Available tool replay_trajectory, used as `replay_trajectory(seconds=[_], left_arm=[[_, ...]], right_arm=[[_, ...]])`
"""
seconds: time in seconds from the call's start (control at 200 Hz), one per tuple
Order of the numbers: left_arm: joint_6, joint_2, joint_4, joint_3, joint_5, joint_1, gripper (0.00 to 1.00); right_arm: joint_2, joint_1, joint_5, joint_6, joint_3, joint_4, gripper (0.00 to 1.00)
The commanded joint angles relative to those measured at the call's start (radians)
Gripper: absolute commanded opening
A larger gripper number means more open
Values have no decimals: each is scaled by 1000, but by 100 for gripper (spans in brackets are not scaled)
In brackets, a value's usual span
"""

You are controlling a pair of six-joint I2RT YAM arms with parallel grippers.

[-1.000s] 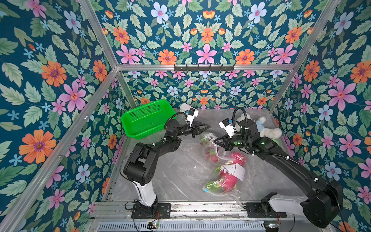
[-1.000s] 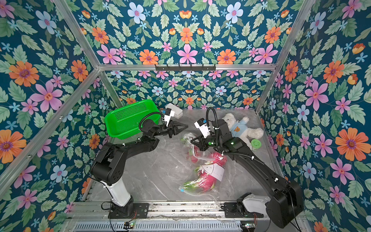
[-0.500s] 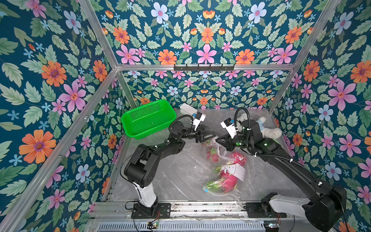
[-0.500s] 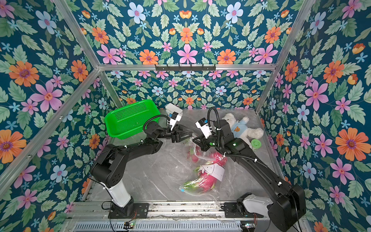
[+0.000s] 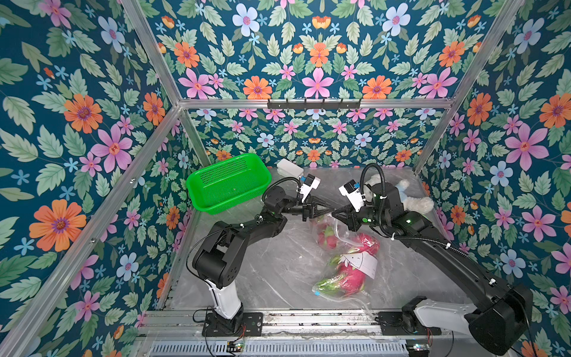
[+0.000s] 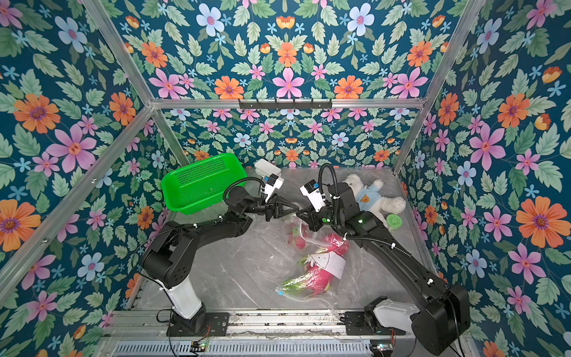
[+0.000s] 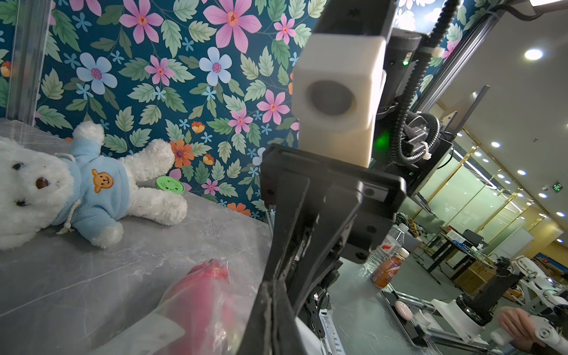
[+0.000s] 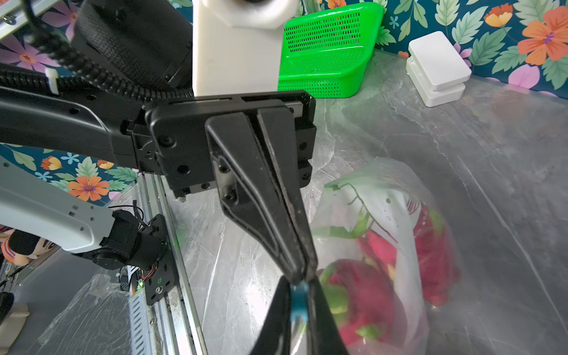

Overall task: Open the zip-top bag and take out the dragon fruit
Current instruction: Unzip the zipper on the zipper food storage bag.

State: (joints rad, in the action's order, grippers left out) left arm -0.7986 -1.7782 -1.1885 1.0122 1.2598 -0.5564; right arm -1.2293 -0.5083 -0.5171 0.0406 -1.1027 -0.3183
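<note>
My left claw [image 8: 302, 272] swung in, tips together, meeting my right claw [image 8: 298, 281], which clamps the blue slider [image 8: 298, 302]: likely anchoring the zip-top bag [image 8: 384, 190] for unzipping.

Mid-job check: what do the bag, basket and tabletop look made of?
Bag: thin clear plastic film, glossy; it crinkles and fruit shows through.
Basket: rigid green plastic, probably moulded; perforated walls.
Tabletop: grey, marble-like veins, smooth sheen; stone or laminate, cannot tell.
</note>
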Motion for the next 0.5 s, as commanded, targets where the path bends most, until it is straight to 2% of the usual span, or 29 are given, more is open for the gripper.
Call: replay_trajectory(seconds=[0.0, 0.145, 0.22, 0.36, 0.495], left_arm=[[11, 2, -13, 4, 39, -2, 0], [72, 30, 37, -9, -12, 4, 0], [185, 63, 177, 4, -59, 11, 0], [418, 131, 456, 47, -158, 12, 0], [453, 165, 479, 45, -199, 12, 0]], right_arm=[[-2, 1, 15, -31, -17, 23, 11], [-10, 1, -17, -14, -32, 8, 12], [-23, 1, -47, 12, -45, -13, 16], [-44, 0, -85, 80, -38, -2, 16], [-53, -5, -90, 144, -25, 40, 16]])
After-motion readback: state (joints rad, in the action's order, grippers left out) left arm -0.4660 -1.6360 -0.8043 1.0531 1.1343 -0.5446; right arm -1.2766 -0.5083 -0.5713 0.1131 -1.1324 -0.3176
